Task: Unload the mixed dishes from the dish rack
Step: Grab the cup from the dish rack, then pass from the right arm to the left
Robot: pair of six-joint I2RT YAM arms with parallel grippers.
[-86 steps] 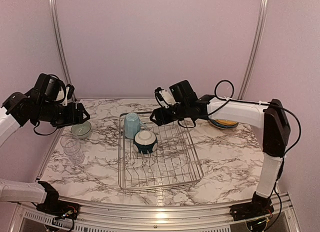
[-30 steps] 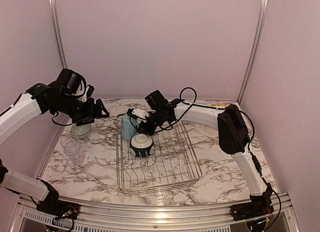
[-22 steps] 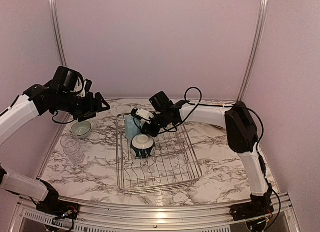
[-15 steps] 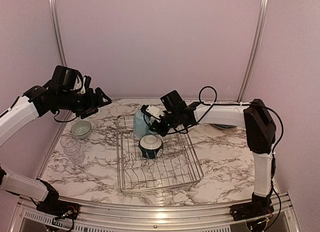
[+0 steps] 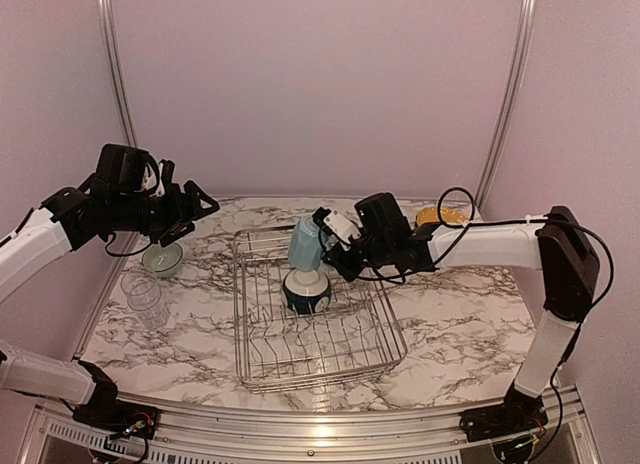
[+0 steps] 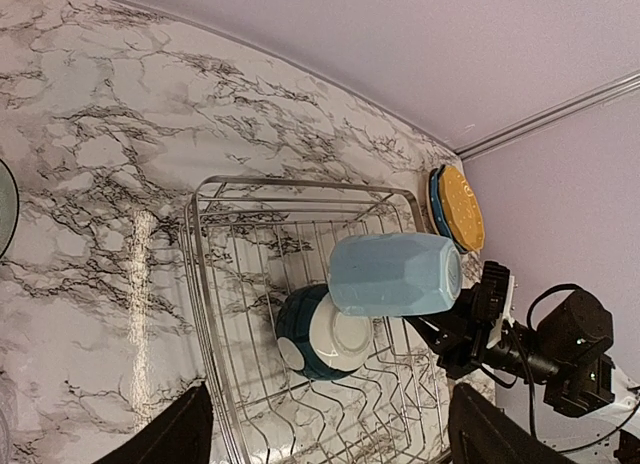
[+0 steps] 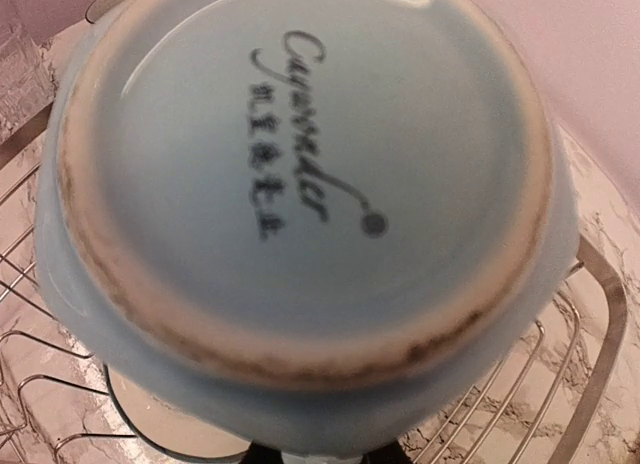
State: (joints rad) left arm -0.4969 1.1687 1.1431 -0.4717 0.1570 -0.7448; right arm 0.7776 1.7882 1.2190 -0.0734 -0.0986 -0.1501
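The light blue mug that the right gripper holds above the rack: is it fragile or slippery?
The light blue mug looks like glazed ceramic, so probably stiff and breakable if dropped on the dish rack. Its glossy surface may slip in the right gripper, which seems to grip one side only.

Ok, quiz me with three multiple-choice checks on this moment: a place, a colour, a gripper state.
1. Where is the light blue mug? A) held above the dish rack, over the dark-teal-and-white bowl B) lying in the rack C) inside the bowl
2. What colour is the top plate of the stack? A) red B) yellow C) green
3. How is the left gripper? A) shut on the mug B) shut on the bowl C) open, empty
Answers: 1 A, the right gripper holds it upturned; 2 B, its yellow face shows; 3 C, its fingers stand apart, empty.
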